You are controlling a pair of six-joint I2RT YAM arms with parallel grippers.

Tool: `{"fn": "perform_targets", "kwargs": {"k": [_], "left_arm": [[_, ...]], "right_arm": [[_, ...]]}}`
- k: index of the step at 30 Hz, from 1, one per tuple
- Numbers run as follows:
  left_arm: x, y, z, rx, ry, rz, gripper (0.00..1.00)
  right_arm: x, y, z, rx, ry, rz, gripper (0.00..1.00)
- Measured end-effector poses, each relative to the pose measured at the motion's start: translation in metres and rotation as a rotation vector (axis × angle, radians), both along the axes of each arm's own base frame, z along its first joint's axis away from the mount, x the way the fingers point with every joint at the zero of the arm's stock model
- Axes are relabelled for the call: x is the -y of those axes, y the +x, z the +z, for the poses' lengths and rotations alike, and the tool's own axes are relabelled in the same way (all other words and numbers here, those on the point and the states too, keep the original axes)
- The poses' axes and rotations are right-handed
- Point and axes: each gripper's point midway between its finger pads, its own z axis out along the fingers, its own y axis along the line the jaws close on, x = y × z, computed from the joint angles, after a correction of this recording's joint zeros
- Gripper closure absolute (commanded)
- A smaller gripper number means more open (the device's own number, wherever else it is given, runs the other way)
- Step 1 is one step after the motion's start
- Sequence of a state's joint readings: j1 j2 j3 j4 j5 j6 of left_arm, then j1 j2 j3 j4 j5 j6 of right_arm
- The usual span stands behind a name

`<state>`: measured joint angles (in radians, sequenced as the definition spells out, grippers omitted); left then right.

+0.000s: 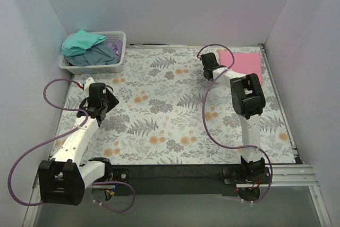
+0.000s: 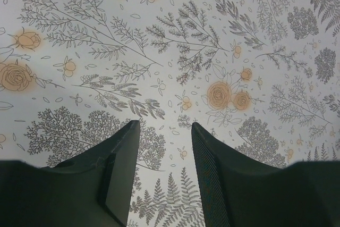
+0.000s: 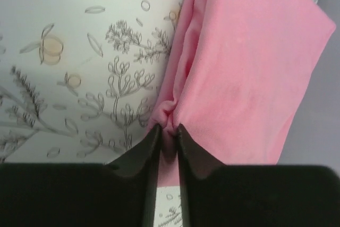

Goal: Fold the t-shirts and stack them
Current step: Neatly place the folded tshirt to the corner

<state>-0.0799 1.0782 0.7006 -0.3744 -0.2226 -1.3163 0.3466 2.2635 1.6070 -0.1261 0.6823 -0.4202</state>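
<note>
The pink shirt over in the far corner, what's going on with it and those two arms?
The right gripper has its jaws pinched shut on the edge of the folded pink t-shirt, at the far right corner of the floral tablecloth. The left gripper hovers open over the cloth, holding nothing. A teal t-shirt and a grey-blue t-shirt sit in the white basket, not yet folded.

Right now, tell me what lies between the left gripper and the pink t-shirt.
Top view: only bare floral table cover, until the right gripper, shut on the edge of the pink t-shirt. The left gripper hangs open.
</note>
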Motion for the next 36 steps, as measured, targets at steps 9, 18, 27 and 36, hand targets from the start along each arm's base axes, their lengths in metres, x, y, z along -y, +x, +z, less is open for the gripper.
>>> {"fn": "perform_targets", "kwargs": {"k": [9, 18, 27, 36], "left_arm": [[0.005, 0.0, 0.001, 0.002, -0.017, -0.02, 0.58], [0.007, -0.001, 0.012, 0.039, -0.028, -0.029, 0.58], [0.008, -0.001, 0.013, 0.043, -0.034, -0.036, 0.58], [0.009, -0.001, 0.009, 0.027, -0.036, -0.04, 0.58]], "right_arm": [[-0.021, -0.063, 0.062, 0.075, 0.432, -0.078, 0.56], [0.043, -0.099, 0.041, 0.134, 0.978, -0.542, 0.48], [0.063, -0.119, -0.001, 0.198, 1.283, -0.874, 0.47], [0.086, -0.09, 0.006, 0.433, 1.455, -0.968, 0.47]]}}
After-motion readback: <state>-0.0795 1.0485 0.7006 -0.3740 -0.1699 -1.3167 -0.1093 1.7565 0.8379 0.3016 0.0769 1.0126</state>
